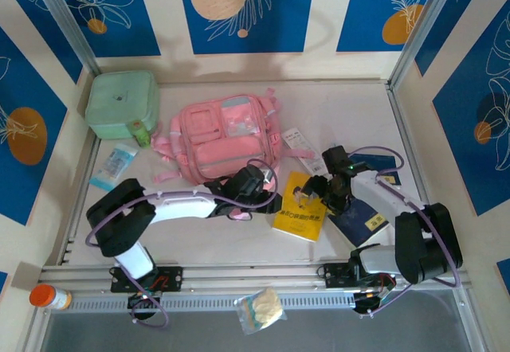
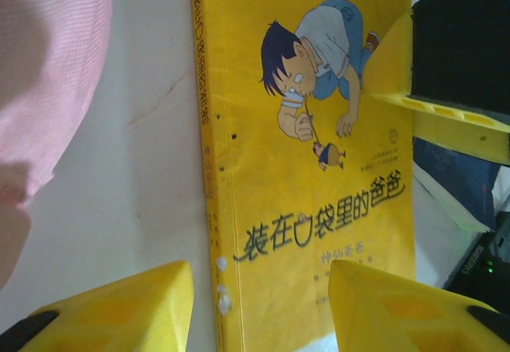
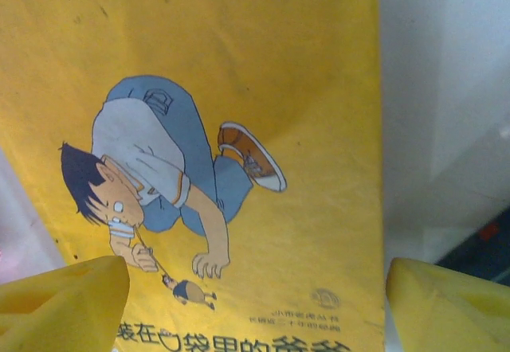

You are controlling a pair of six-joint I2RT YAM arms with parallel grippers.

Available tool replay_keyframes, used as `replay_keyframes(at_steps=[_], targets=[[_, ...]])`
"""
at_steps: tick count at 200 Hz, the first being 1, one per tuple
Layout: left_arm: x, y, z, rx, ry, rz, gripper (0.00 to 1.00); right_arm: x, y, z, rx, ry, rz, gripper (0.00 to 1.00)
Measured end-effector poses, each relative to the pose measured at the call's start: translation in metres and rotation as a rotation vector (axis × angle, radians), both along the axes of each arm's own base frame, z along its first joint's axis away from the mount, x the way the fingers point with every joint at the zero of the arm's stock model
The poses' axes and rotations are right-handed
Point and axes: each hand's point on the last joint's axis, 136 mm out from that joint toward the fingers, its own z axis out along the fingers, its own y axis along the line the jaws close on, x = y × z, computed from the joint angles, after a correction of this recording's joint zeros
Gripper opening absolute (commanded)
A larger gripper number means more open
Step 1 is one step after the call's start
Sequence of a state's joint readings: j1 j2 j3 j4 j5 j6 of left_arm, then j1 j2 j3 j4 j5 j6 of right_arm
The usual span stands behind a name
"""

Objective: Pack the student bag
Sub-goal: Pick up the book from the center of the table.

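Left pincer (image 2: 260,296) gapes above yellow book (image 2: 319,169) edge, student bag (image 2: 48,65) just left.

Bright, even light is falling from above, casting only soft, short shadows on the pale table (image 1: 231,244), while in the left wrist view the near fingertips (image 2: 119,304) are blurring at the bottom edge and the student bag (image 2: 48,73) is smearing out of focus.

Bare worktop (image 2: 143,169) is lying open between the yellow book (image 1: 299,213) and the student bag (image 1: 225,138). A blue booklet (image 1: 362,223) is crowding the book's right edge.
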State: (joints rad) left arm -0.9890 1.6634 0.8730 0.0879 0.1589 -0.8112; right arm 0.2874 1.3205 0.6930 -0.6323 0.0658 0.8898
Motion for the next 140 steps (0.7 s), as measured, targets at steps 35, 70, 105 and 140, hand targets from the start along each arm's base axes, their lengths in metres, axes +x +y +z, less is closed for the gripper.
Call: replay_keyframes(at_steps=[35, 70, 105, 140], targets=[[0.004, -0.001, -0.019, 0.033, 0.021, 0.025, 0.43, 0.003, 0.005, -0.008, 0.013, 0.014, 0.021, 0.84], [0.010, 0.002, -0.025, 0.053, 0.014, 0.064, 0.41, 0.009, 0.023, -0.007, 0.041, 0.005, 0.102, 0.84], [0.011, 0.002, -0.031, 0.067, 0.018, 0.075, 0.40, 0.014, 0.032, -0.001, 0.074, -0.021, 0.140, 0.84], [0.013, 0.001, -0.032, 0.075, 0.020, 0.081, 0.40, 0.009, 0.029, -0.001, 0.104, -0.011, 0.126, 0.85]])
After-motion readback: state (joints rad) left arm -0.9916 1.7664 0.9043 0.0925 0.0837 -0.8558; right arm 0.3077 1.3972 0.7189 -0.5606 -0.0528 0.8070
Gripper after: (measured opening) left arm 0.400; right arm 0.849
